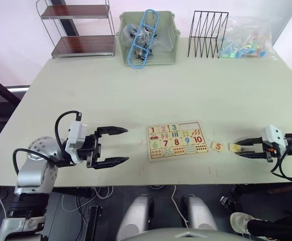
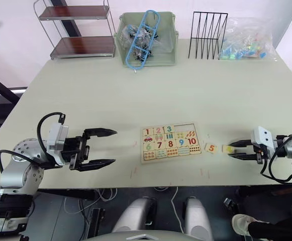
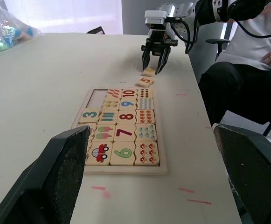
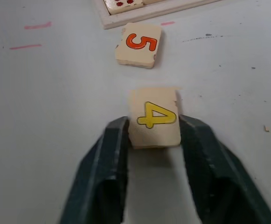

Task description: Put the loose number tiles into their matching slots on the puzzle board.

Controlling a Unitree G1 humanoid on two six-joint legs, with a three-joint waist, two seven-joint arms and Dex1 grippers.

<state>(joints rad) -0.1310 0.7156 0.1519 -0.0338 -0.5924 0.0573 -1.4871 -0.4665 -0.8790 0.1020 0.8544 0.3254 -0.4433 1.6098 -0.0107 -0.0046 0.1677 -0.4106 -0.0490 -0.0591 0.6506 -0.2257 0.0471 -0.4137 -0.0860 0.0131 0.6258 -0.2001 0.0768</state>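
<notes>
**Tile 4 pinched at the table's right side**

Right gripper point(image 4: 154, 135) low on the pale table point(image 1: 135, 100), at about 3 o'clock from the puzzle board point(image 1: 176, 140), fingers closed against both sides of the yellow 4 tile point(image 4: 155, 116). Tile lying flat on the table, digit up. Orange 5 tile point(image 4: 139, 44) loose just beyond it, between the 4 tile and the board's right edge, touching neither.

Board near the front middle of the table. Top row holding 1 tile point(image 1: 152, 130), 2 tile point(image 1: 163, 129) and 3 tile point(image 1: 173, 127) in place; two empty slots point(image 1: 190, 124) of bare wood at the row's right end. Lower rows filled with digits 6 to 10, pictures and dots.

Left gripper point(image 1: 110, 146) hovering at 9 o'clock from the board, well apart from it, fingers spread wide and empty.

Along the far edge, toward 12 o'clock: small two-level shelf point(image 1: 80, 27), green bin point(image 1: 148, 37) with a blue frame sticking out, black wire rack point(image 1: 207, 34), clear bag of coloured pieces point(image 1: 246, 37). Seated person point(image 3: 247, 70) beyond the table's right side in the left wrist view.
</notes>
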